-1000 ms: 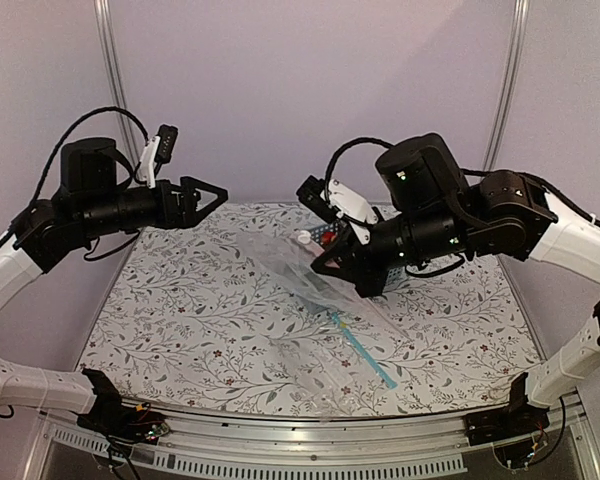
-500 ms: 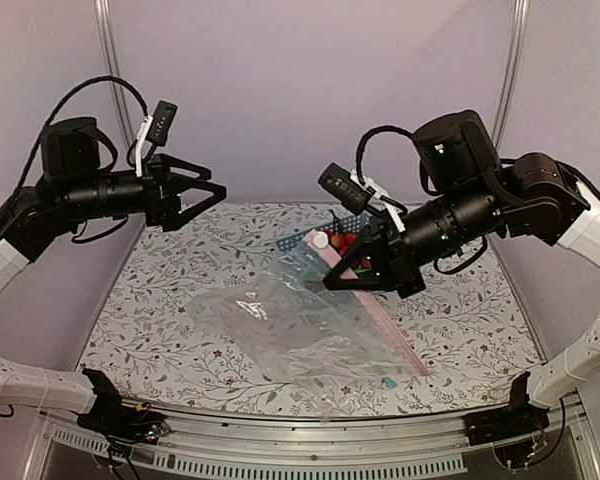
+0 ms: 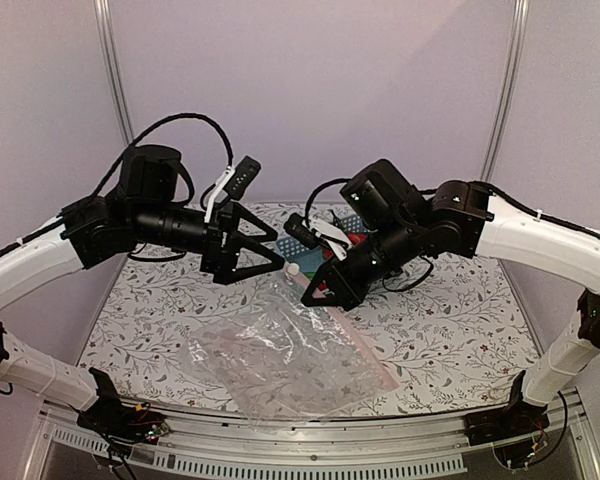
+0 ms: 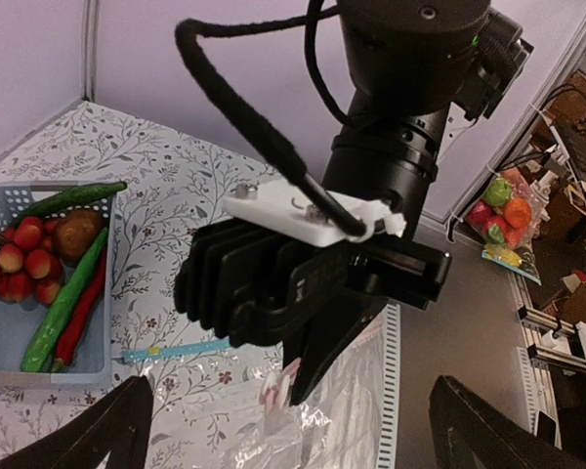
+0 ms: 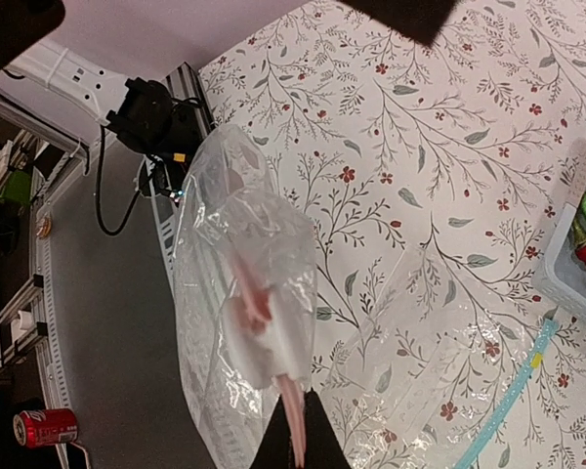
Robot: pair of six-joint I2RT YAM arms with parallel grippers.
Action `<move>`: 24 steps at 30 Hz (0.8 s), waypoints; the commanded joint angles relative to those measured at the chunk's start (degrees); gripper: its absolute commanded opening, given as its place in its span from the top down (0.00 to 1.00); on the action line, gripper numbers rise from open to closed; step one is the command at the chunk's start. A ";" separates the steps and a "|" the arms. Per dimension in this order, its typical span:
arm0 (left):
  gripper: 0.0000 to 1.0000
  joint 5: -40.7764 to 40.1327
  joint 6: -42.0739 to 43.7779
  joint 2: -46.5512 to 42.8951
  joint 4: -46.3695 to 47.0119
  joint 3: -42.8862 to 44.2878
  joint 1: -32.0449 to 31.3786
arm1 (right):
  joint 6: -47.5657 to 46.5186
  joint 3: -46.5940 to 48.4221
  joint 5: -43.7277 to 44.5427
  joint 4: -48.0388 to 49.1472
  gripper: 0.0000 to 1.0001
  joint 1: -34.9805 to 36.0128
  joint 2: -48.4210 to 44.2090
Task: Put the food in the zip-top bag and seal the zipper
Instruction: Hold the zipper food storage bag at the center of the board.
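Note:
The zip-top bag (image 3: 280,350) hangs crumpled above the table. My right gripper (image 3: 310,293) is shut on its pale pink zipper (image 5: 295,415), and the bag (image 5: 244,293) hangs from the fingers in the right wrist view. My left gripper (image 3: 276,250) is open and empty, a little higher than the right gripper and just left of it. In the left wrist view its fingers (image 4: 103,430) frame the right gripper (image 4: 308,381) and the pink strip end (image 4: 273,386). The red fruits (image 4: 20,269), green vegetables (image 4: 63,308), red chili (image 4: 83,318) and brown lump (image 4: 78,230) lie in a basket.
The pale blue basket (image 4: 39,376) stands on the flowered cloth behind the right arm (image 3: 293,243). A second clear bag's teal strip (image 4: 176,349) lies on the cloth next to the basket and also shows in the right wrist view (image 5: 513,405). The table's metal front rail (image 3: 300,440) runs below the bag.
My left arm swung right to the middle, its gripper still open. My right gripper moved left and down with the pink strip, dragging the bag to the left.

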 commanded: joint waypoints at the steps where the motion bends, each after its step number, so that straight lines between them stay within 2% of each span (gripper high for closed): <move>1: 0.01 2.31 0.92 2.89 3.57 -1.34 -2.03 | 2.41 -0.73 -0.25 6.27 1.00 -0.09 0.00; 10: 0.03 4.15 2.20 0.22 6.35 -5.07 -1.87 | 3.06 -1.90 1.89 7.62 1.00 -0.13 -2.52; 14: 0.19 4.15 3.00 0.24 3.15 -4.23 -1.59 | 2.77 -2.10 2.70 7.83 1.00 -0.14 -3.75; 17: 0.28 3.91 3.20 -0.47 2.04 -4.25 -0.97 | 2.66 -2.28 2.53 7.86 1.00 -0.17 -4.55; 24: 0.42 5.36 2.55 0.51 1.77 -3.12 -0.56 | 2.48 -2.72 1.23 7.74 1.00 -0.17 -4.82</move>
